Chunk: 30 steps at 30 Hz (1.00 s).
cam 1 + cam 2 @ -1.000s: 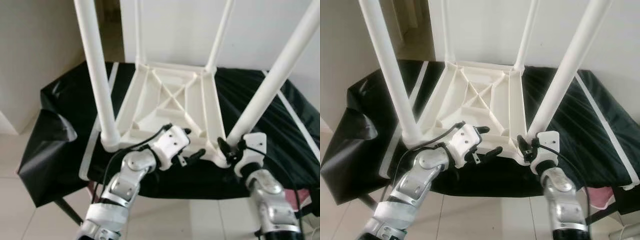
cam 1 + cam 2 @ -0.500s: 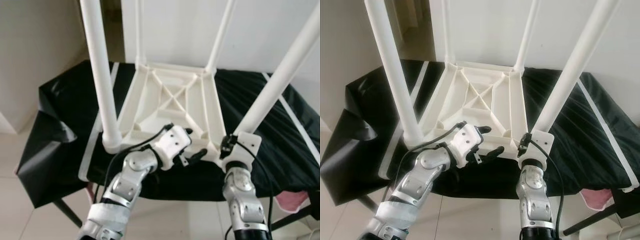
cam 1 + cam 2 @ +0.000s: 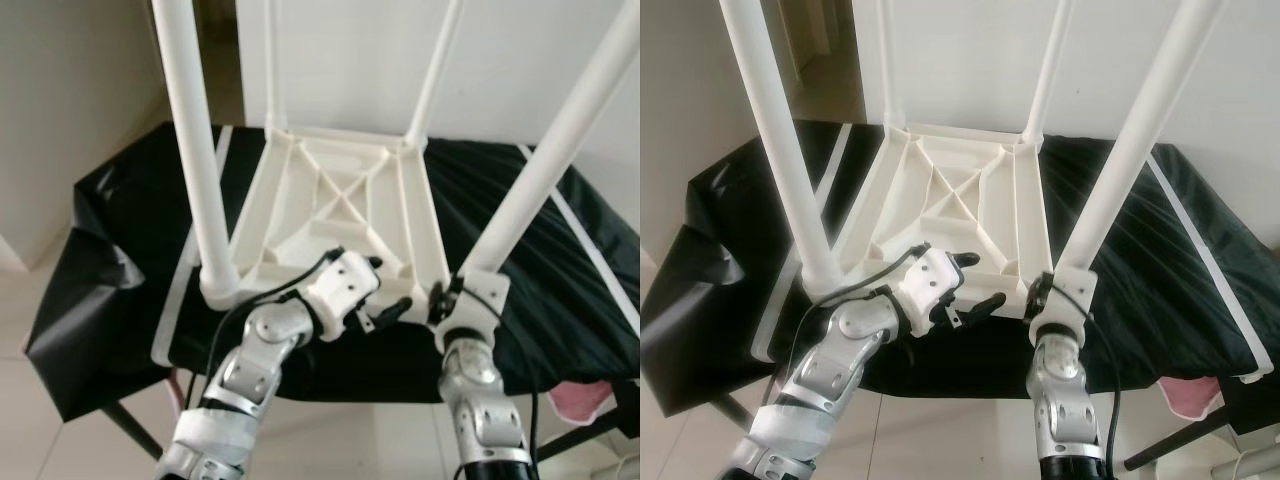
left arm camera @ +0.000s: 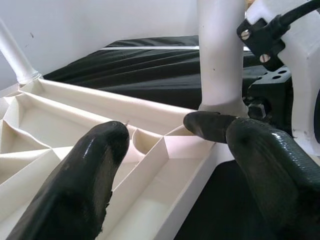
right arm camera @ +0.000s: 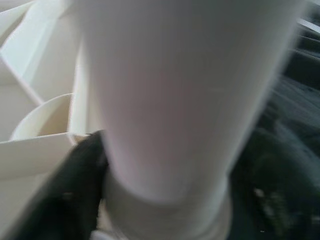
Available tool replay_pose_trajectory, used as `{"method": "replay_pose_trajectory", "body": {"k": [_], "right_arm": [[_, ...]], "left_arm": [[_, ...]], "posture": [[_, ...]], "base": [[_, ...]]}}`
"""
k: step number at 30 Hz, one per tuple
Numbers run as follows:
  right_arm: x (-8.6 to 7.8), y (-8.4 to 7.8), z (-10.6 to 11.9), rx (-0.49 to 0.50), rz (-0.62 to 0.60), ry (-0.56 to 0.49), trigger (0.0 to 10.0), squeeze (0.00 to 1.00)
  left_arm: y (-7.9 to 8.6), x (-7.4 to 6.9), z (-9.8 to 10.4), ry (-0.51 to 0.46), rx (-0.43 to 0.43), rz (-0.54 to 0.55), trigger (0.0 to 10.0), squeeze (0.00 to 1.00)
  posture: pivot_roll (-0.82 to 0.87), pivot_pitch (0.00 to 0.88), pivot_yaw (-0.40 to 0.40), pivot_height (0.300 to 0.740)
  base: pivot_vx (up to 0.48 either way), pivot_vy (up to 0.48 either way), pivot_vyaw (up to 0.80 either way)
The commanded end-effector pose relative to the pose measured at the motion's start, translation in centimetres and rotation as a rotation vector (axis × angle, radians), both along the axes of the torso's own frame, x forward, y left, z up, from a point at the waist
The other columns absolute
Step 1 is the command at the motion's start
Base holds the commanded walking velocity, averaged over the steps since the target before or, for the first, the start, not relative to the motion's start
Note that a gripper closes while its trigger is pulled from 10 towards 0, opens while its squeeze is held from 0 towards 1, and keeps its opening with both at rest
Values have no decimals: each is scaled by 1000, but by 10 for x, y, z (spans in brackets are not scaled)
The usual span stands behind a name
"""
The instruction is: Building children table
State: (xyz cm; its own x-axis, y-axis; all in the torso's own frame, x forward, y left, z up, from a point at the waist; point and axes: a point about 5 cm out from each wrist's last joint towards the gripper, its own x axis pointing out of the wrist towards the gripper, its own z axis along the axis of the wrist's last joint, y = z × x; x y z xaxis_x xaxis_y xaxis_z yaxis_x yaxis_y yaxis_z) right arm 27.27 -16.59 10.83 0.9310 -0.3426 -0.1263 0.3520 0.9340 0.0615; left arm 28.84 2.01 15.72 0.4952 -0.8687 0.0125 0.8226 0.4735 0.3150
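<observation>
A white plastic children's table (image 3: 340,205) is seen lying upside down on a tabletop (image 3: 120,260) draped in black sheeting, its ribbed underside facing up and four legs rising from the corners. From the left, the near left leg (image 3: 195,150) is seated in its socket at the underside's near left corner. The left gripper (image 3: 385,290) is held over the near rim of the underside, jaws spread and empty. To the right, the right gripper (image 3: 447,298) is pressed against the base of the near right leg (image 3: 545,165); its jaws seem closed around that leg at the socket.

The plastic is judged light, stiff and smooth, so slipping is likely; the leg bases and ribbed rim are judged the firmest holds. The near edge of the draped tabletop lies just under both grippers, so little room is left there. More open room is seen to the right.
</observation>
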Motion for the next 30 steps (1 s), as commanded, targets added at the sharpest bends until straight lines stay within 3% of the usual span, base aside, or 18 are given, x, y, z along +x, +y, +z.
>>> {"method": "replay_pose_trajectory", "body": {"k": [1,3,10,13,16,17,18,19,21,30], "right_arm": [[-3,8,-3,63,8,-2,10000,1000],[-3,7,2,96,58,-54,10000,1000],[-4,2,5,98,100,-84,10000,1000],[-7,-5,6,47,157,-93,10000,1000],[-14,-12,7,-17,301,-108,10000,1000],[-16,-15,8,-21,317,-112,10000,761],[-16,-15,8,-21,317,-112,10000,761],[-19,-22,9,-5,377,-125,9451,0],[-20,-25,10,7,405,-130,10000,0],[-17,-41,17,-49,558,-145,10000,0]], "left_arm": [[0,2,2,-33,-16,80,10000,0],[0,3,3,-37,-15,80,10000,0],[0,4,3,-41,-15,82,10000,0],[0,3,2,-40,-17,84,10000,0],[2,3,1,-43,-15,88,10000,0],[3,3,1,-43,-14,89,10000,0],[3,3,1,-43,-14,89,10000,0],[4,3,1,-43,-9,90,10000,0],[5,4,1,-43,-8,90,10000,0],[3,4,2,-49,-6,82,10000,0]], "posture": [[-37,4,-42,740],[-40,4,-44,740],[-42,5,-47,740],[-41,6,-50,740],[-42,2,-48,740],[-42,2,-48,740],[-42,2,-48,740],[-44,0,-43,740],[-44,0,-42,740],[-50,0,-38,740]], "base": [[0,0,0],[0,0,0],[0,0,0],[0,0,0],[0,0,0],[0,0,0],[0,0,0],[0,0,0],[0,0,0],[0,0,0]]}}
